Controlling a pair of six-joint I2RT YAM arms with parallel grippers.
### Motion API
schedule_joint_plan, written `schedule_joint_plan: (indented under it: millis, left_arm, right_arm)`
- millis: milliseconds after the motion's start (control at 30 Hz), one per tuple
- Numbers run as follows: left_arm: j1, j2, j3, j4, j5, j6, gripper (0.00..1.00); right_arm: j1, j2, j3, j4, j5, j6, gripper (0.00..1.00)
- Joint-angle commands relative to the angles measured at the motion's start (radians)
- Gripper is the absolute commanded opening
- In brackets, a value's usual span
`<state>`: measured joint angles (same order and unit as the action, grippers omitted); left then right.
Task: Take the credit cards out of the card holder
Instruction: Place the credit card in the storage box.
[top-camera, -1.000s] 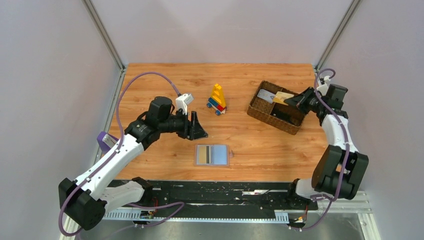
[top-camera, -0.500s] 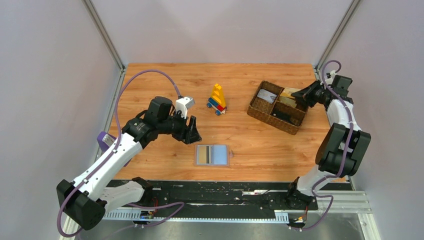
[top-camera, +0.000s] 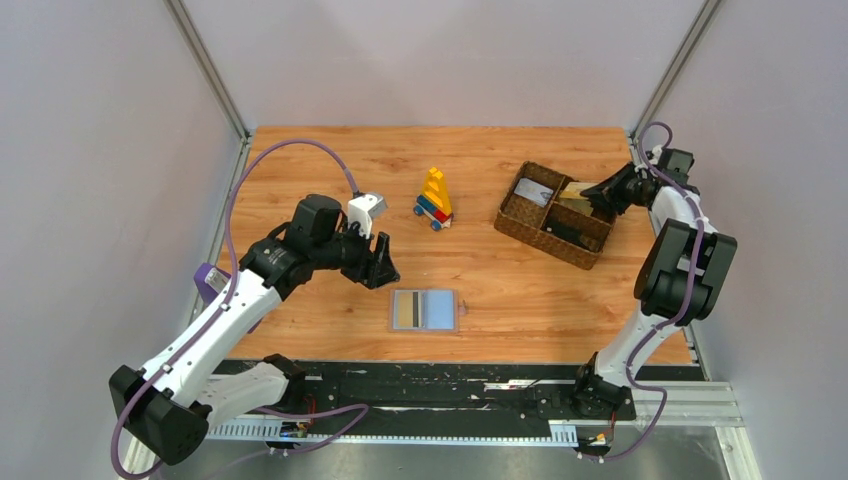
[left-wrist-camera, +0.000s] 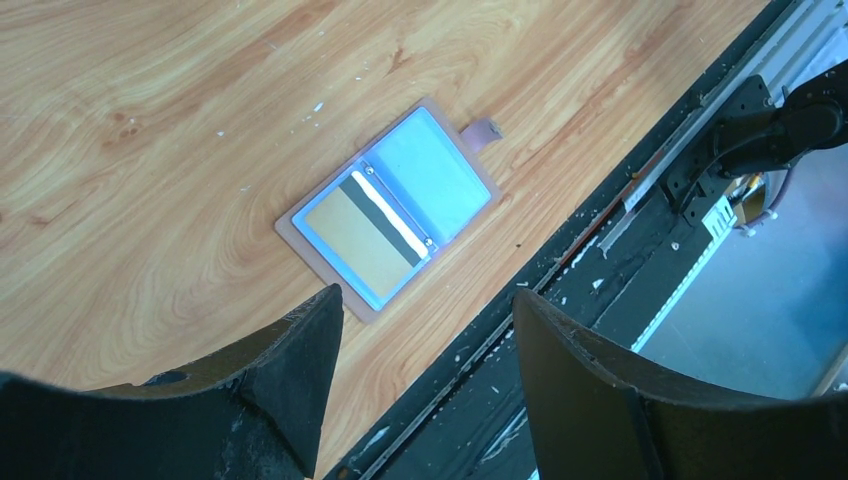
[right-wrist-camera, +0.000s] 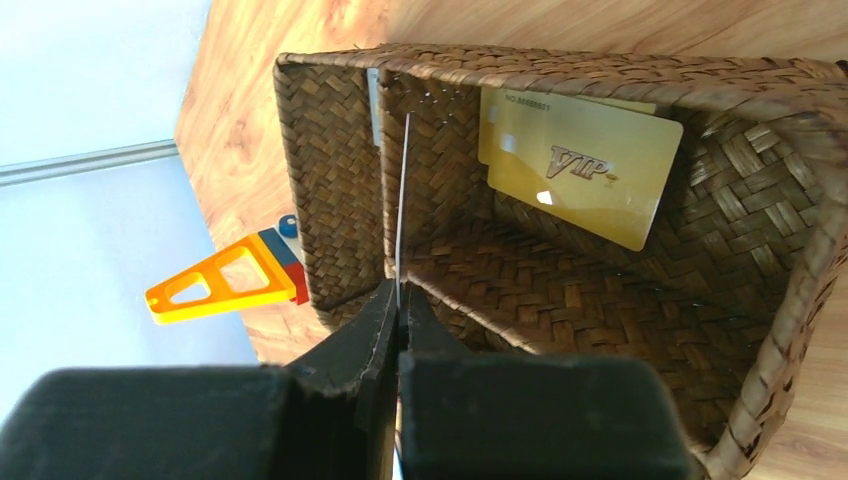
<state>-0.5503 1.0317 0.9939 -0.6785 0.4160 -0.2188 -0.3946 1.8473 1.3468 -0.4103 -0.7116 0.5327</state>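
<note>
— Brown woven basket (top-camera: 545, 247), already with some credit cards (top-camera: 535, 192) in its pockets: grey, gold and something dark.

— Nearly done, then?

— Not quite. Look at the card holder (top-camera: 426, 310). Lies open on the table (top-camera: 330, 160), well apart from the basket, off to its near left. Still has one tan card (left-wrist-camera: 362, 240) with a dark stripe tucked in.

— And the right pincer (right-wrist-camera: 400, 300)?

— Squeezed tight on a thin card (right-wrist-camera: 403, 200), seen only edge-on. Hangs right over the wall between two basket pockets, next to the gold VIP card (right-wrist-camera: 580, 165). Can't tell that thin card's colour. Not dropped yet.

— Left pincer (top-camera: 385, 265)?

— Spread wide, holding nothing. Hangs far to the left of the basket, looking down at the card holder.

— So what's left?

— Probably letting go of the thin card into the basket, then pulling out the tan one.

— Anything different from a second ago?

— Right pincer pulled over toward the basket's far right corner, with the arm folded up more. Left pincer slid a little further from the basket. Card holder and toy blocks (top-camera: 435, 198) left of the basket not moved at all.
</note>
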Motion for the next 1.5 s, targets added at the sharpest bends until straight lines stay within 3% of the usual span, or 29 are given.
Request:
schedule_joint_plan:
  millis: [0, 967, 1467]
  left_arm:
    - [0.004, -0.019, 0.012, 0.002, -0.017, 0.028, 0.72]
    - [0.01, -0.026, 0.011, 0.003, -0.021, 0.031, 0.73]
    - [0.01, -0.025, 0.012, 0.002, -0.025, 0.03, 0.73]
  right_arm:
    - [-0.004, 0.035, 0.06, -0.011, 0.004, -0.034, 0.0]
    - [-0.007, 0.208, 0.186, -0.073, -0.061, -0.112, 0.04]
    - [-0.006, 0.233, 0.217, -0.1, 0.005, -0.117, 0.2]
